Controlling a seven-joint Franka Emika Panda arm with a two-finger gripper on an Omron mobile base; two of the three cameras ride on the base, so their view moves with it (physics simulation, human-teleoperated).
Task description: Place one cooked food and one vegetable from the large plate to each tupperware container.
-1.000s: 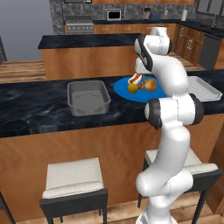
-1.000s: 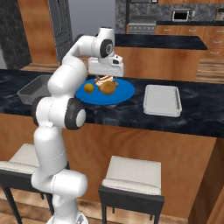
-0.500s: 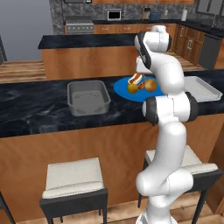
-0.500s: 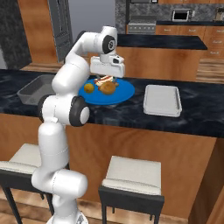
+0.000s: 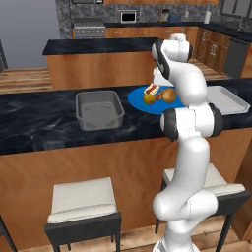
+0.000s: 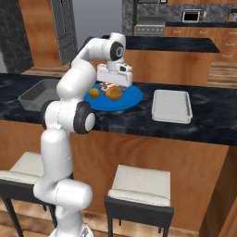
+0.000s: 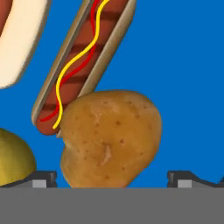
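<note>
Your gripper (image 7: 112,178) hangs right above the wide, round, bright blue plate (image 7: 183,65) with its two dark tips spread wide and nothing between them but air. Just under it you see the big golden-brown ball (image 7: 109,138), touching a hot dog (image 7: 81,63) with a red sausage. The small yellow-olive ball (image 7: 13,159) sits beside them, and the deep grey tub (image 5: 98,108) and the flat pale tray (image 6: 172,105) wait on the dark counter (image 5: 34,118), one on each side of the plate.
</note>
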